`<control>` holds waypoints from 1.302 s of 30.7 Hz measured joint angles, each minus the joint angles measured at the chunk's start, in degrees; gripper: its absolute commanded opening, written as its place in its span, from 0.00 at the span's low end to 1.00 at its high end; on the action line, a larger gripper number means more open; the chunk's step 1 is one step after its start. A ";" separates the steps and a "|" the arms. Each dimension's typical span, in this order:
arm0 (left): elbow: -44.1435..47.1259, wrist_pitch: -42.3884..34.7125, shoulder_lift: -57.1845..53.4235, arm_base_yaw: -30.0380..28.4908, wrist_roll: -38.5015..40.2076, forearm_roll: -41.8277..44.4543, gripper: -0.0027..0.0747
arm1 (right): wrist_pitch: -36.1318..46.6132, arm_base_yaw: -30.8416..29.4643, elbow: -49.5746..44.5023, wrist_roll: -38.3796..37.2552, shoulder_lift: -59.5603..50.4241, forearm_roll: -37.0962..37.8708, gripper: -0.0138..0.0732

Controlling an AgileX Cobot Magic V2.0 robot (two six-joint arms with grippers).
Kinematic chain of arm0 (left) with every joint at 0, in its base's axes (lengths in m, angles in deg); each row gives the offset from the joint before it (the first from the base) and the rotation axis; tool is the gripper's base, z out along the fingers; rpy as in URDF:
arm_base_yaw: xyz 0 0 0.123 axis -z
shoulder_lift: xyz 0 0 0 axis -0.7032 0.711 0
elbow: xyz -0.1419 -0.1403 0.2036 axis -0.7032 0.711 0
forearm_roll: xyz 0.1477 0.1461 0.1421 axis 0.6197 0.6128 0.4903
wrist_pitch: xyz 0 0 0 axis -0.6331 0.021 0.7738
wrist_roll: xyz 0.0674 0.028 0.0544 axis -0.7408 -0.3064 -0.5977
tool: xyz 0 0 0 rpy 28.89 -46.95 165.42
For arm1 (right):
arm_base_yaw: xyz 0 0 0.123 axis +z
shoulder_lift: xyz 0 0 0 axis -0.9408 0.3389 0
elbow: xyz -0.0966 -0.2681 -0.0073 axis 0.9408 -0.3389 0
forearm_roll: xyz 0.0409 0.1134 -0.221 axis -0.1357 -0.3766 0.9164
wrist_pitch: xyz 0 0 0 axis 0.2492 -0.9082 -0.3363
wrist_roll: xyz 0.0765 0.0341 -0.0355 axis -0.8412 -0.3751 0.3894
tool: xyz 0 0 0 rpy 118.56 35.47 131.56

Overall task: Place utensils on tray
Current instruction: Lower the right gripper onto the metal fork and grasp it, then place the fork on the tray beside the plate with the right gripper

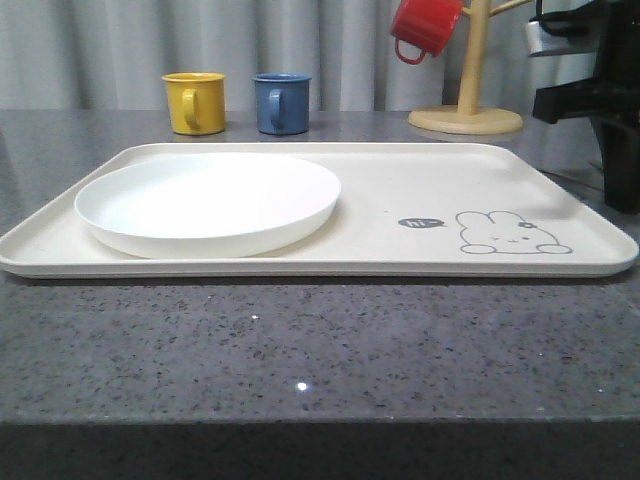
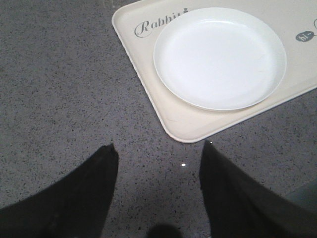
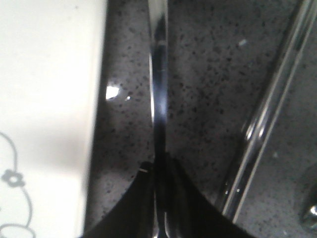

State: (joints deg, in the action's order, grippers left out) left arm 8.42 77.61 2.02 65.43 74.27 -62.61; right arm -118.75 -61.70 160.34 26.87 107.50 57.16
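Observation:
The cream tray (image 1: 400, 185) with a rabbit drawing lies across the grey counter, and the round white plate (image 1: 210, 200) rests on its left half. My left gripper (image 2: 158, 145) hovers open over bare counter just off the tray's (image 2: 173, 119) corner, close to the plate (image 2: 220, 57). My right gripper (image 3: 158, 166) is shut on a slim shiny steel utensil handle (image 3: 159, 89); its head is hidden, so I cannot tell which utensil it is. It sits over the counter beside the tray's rim (image 3: 49, 74). A pair of steel chopsticks (image 3: 267, 114) lies on the counter alongside.
A yellow mug (image 1: 194, 102) and a blue mug (image 1: 281, 102) stand behind the tray. A red mug (image 1: 425, 27) hangs on a wooden mug tree (image 1: 468, 90) at the back right. My right arm (image 1: 610, 110) is at the far right edge.

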 measured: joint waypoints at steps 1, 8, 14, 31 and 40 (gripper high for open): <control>0.00 0.00 0.00 0.00 0.00 0.00 0.51 | -0.49 0.00 0.55 0.00 -0.65 0.00 0.16; 0.00 0.00 0.00 0.00 0.00 0.00 0.51 | -3.48 1.66 5.12 0.00 -3.67 -2.45 0.16; 0.00 0.00 0.00 0.00 0.00 0.00 0.51 | -3.88 7.18 9.21 -0.47 -3.63 -4.50 0.16; 0.00 0.00 0.00 0.00 0.00 0.00 0.51 | -4.21 20.75 15.19 -23.59 7.59 -1.69 0.16; 0.00 0.00 0.00 0.00 0.00 0.00 0.51 | -0.59 20.75 15.28 -29.01 11.17 -1.24 0.17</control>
State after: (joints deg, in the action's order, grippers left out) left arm 8.42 77.61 2.02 65.43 74.27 -62.61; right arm -119.34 -40.94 175.62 -2.14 118.67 55.92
